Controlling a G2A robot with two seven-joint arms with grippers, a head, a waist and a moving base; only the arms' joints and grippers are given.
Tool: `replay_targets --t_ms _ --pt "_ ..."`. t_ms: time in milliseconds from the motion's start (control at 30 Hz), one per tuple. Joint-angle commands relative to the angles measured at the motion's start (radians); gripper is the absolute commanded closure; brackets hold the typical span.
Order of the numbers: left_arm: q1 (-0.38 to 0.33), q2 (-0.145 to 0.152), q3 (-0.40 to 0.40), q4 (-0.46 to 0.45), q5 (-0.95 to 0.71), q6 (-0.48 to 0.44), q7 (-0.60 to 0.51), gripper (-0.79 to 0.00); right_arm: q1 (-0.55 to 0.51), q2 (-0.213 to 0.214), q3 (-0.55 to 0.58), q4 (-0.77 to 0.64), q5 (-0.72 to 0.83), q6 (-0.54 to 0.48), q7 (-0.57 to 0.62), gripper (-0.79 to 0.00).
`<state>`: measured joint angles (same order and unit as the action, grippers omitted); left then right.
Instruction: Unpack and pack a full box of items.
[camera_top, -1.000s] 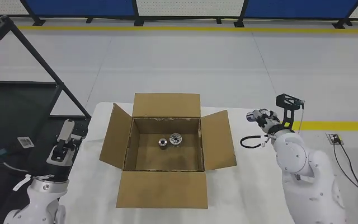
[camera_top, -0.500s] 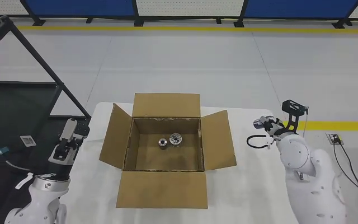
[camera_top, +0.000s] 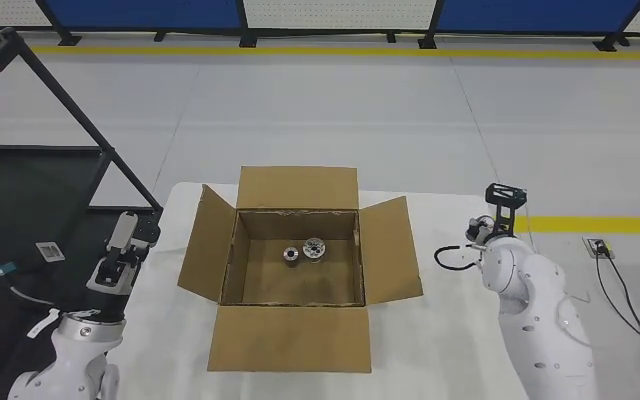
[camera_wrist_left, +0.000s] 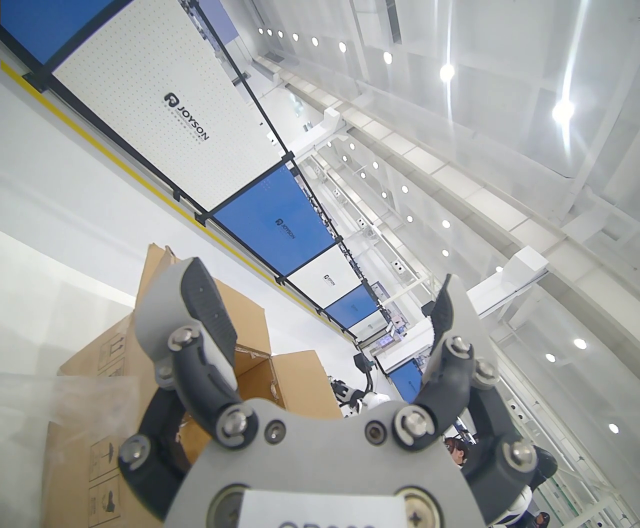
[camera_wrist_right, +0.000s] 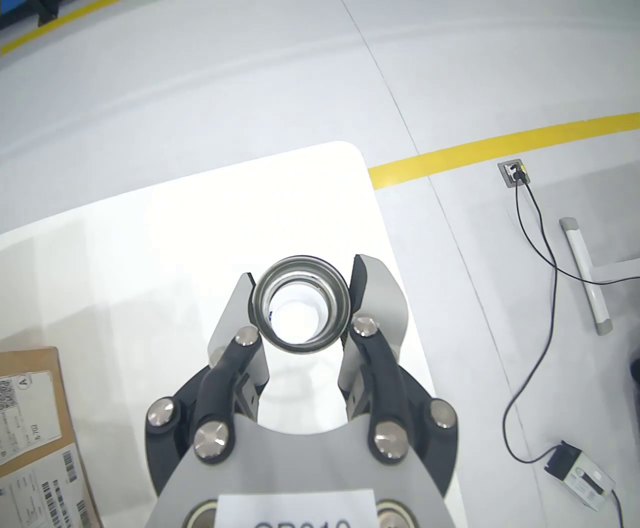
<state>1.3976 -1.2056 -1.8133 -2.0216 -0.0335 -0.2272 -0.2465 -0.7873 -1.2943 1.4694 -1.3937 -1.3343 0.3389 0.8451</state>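
An open cardboard box (camera_top: 296, 260) stands in the middle of the white table (camera_top: 440, 330), flaps spread. Two small round metal parts (camera_top: 315, 247) lie on its floor near the far wall. My right gripper (camera_wrist_right: 300, 300) is shut on a hollow metal ring (camera_wrist_right: 300, 312), held above the table near its right far corner (camera_wrist_right: 350, 150). In the top view that arm (camera_top: 500, 225) is right of the box. My left gripper (camera_wrist_left: 320, 305) stands open with nothing between its fingers, left of the box (camera_wrist_left: 150, 360), pointing up and away; its arm (camera_top: 118, 255) rests at the table's left edge.
A black frame (camera_top: 70, 110) and a dark mat stand left of the table. A cable (camera_wrist_right: 530, 300) and a small black device (camera_wrist_right: 580, 472) lie on the floor beyond the table's right edge. Bare table lies on both sides of the box.
The right arm has turned at the wrist and shifted slightly, carrying the ring to the right of the box. The left arm has hardly moved.
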Motion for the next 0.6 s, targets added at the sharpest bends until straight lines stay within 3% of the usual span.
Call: replay_targets --t_ms 0,567 --pt "0.000 0.000 0.000 0.000 0.000 0.000 0.000 -0.785 0.017 0.000 -0.001 0.033 -0.005 -0.008 0.012 0.000" --pt "0.000 0.000 0.000 0.000 0.000 0.000 0.000 -0.785 0.112 -0.005 -0.028 0.253 0.000 -0.049 0.007 0.000"
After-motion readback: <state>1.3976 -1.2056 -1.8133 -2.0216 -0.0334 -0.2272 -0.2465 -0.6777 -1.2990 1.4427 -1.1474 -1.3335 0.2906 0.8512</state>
